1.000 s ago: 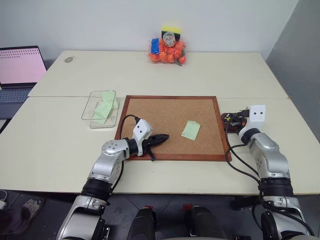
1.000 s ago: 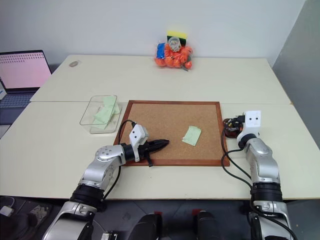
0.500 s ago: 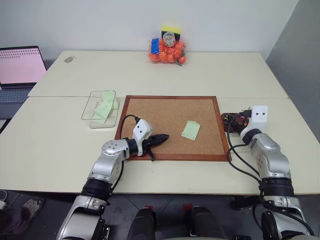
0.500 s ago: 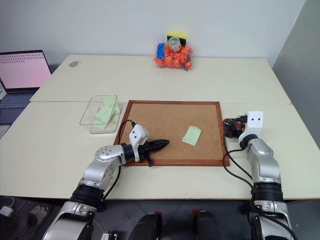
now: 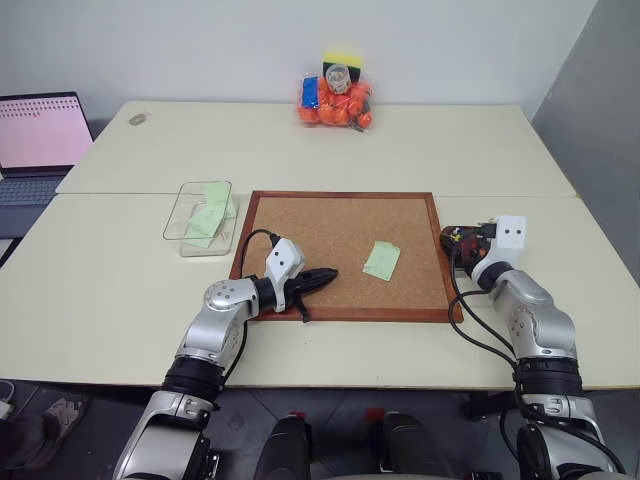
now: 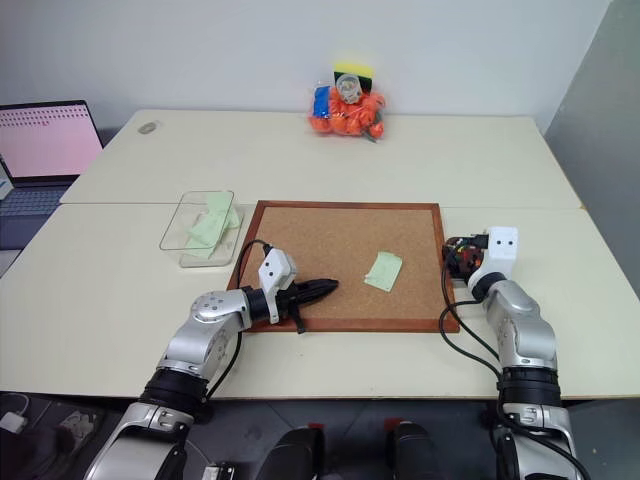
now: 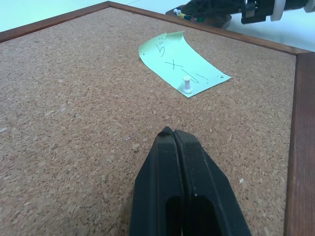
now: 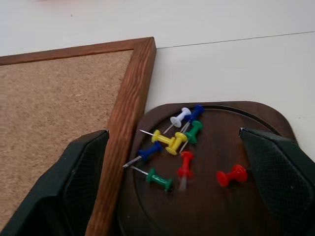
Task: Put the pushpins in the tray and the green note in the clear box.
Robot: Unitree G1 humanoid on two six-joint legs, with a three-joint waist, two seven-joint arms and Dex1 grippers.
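From where I sit, the pin work looks close to finished. My right end effector point(image 8: 177, 182) hangs over the dark brown tray point(image 8: 256, 123), fingers spread wide and holding nothing, and below it the tray holds a loose pile of pushpins point(image 8: 172, 142): red, yellow, blue, green and one white. The tray sits on the desk point(image 5: 120, 290) just beside the right edge of the corkboard point(image 5: 340, 215). What is left, as I judge it, is the green note point(image 7: 182, 61) on the right half of the cork. It lies there with one corner curled up and a white pushpin point(image 7: 187, 84) standing in it, so that pin has to come out and go to the tray before the slip can travel. The clear box point(image 5: 200, 215) stands just off the board's left side and already has pale green slips in it. My left end effector point(image 7: 174, 142) hovers low over the cork, fingers pressed together and empty, pointing toward the note but apart from it.
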